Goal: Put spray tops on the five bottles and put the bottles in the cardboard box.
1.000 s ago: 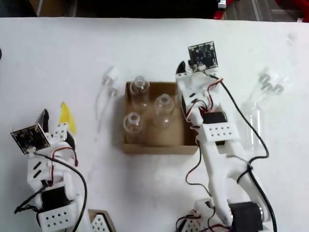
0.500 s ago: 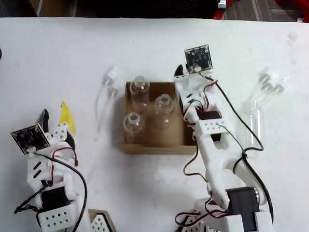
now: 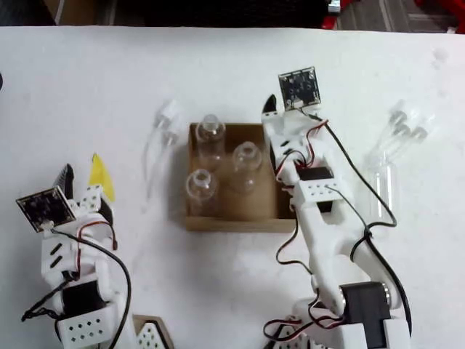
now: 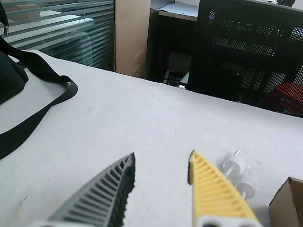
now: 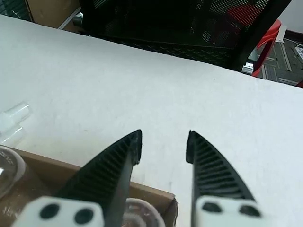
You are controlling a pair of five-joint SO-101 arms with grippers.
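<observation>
Right gripper [image 3: 269, 109] spread and empty, over the far corner of the box [image 3: 232, 222]. Four bottles [image 3: 245, 157] stand inside just beside or under it, none capped. Fifth bottle [image 3: 382, 185] lies on the gripper's other side, well apart, with spray tops [image 3: 407, 123] past it. Left gripper [image 3: 81, 174] spread and empty, loose tops [image 3: 166, 121] ahead of it. Risk: a finger dipping here likely catches the box wall or tips a bottle. Thin clear tops may slip a pinch.
</observation>
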